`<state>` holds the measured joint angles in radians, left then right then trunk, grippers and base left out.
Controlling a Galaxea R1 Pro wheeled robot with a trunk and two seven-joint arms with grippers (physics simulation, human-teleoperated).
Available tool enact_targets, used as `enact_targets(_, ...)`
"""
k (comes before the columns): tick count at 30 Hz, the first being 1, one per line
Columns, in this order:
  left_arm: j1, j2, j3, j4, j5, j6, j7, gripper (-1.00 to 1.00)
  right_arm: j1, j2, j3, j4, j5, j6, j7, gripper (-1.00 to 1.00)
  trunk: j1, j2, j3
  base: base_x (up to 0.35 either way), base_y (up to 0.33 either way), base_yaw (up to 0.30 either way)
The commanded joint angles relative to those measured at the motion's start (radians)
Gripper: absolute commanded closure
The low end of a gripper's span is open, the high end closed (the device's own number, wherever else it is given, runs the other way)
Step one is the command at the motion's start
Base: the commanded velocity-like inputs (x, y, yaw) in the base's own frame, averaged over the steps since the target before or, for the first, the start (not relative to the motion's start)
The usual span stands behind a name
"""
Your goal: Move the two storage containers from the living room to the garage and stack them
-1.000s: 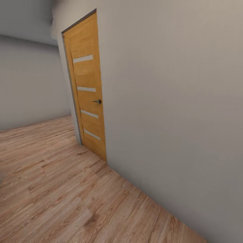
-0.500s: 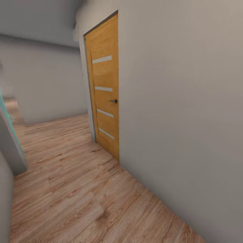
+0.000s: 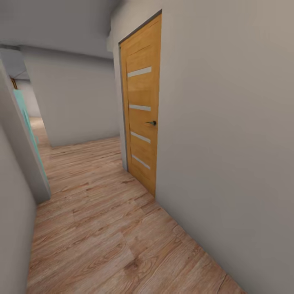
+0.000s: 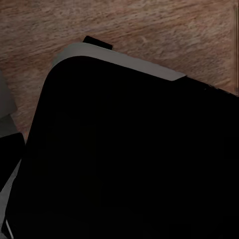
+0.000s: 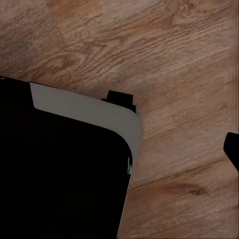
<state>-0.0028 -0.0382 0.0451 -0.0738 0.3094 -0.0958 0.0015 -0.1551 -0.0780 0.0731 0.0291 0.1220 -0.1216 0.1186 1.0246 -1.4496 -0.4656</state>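
1. We see a hallway with light wood-plank flooring (image 3: 102,228) between pale grey walls (image 3: 228,122).
2. A closed orange wooden door (image 3: 141,118) with 4 pale horizontal strips and a dark handle (image 3: 152,123) stands in the wall at our right.
3. A turquoise panel (image 3: 26,122) shows past the wall corner at our left.
4. Both wrist views look down on plank flooring past a black, grey-edged body (image 4: 129,159); we cannot tell how our fingers stand.

The camera has turned left since the earlier pictures: the door (image 3: 141,118) now sits farther right in the head view, and a near wall corner (image 3: 24,143), a teal edge (image 3: 28,126) and the corridor beyond have come into sight at left.
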Motion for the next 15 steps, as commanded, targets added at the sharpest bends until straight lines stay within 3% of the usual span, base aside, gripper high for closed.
enact_targets(1,0.0,0.0,0.004,0.0,0.002,-0.003,0.0,-1.0,-0.001,0.0,0.007,0.003,0.004,-0.006,0.001,-1.0,0.0,0.0,-0.001,0.278,-0.126,0.02)
enact_targets(15,0.0,0.0,0.004,0.0,0.002,-0.004,0.0,-1.0,-0.001,-0.001,0.01,0.003,0.008,-0.01,0.001,-1.0,0.0,0.0,-0.001,0.291,-0.123,0.004)
